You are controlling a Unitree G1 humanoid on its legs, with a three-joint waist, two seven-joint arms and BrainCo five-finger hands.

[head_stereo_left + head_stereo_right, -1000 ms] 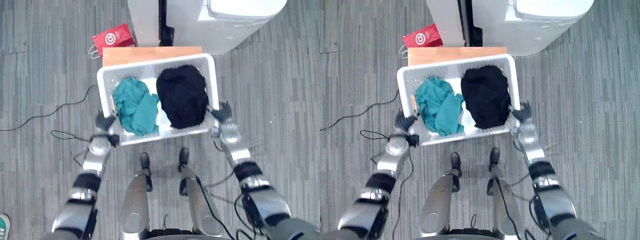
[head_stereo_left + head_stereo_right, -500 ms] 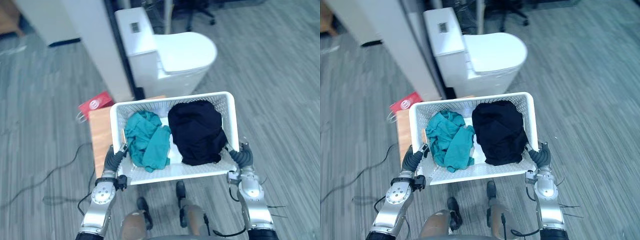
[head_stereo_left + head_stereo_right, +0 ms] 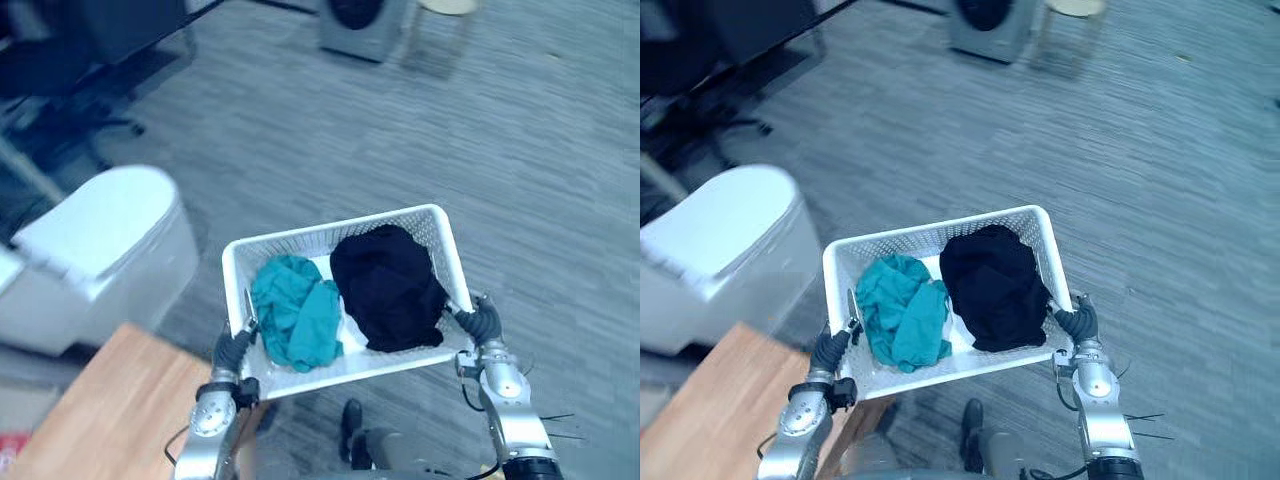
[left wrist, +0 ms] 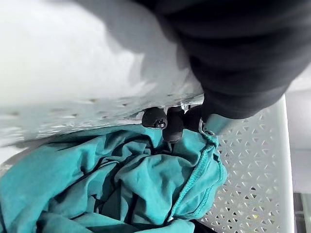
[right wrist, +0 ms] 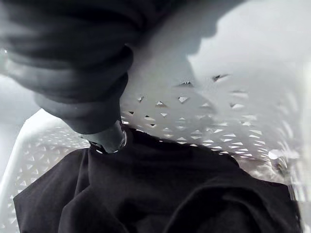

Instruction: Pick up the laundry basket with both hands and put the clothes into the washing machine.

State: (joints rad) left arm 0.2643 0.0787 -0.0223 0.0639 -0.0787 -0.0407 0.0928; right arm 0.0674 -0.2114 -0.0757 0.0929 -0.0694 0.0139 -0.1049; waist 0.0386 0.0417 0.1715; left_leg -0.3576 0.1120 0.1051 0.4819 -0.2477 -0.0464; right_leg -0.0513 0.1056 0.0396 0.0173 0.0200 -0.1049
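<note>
While held, white perforated basket carries teal garment, black garment.

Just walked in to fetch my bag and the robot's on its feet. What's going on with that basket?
The robot holds a white perforated plastic laundry basket in front of itself, left hand curled over one short side, right hand gripping the other. A crumpled teal garment and a black garment lie side by side inside. A grey machine with a dark round door, likely the washer, stands across the floor, so the clothes are not loaded yet.
</note>
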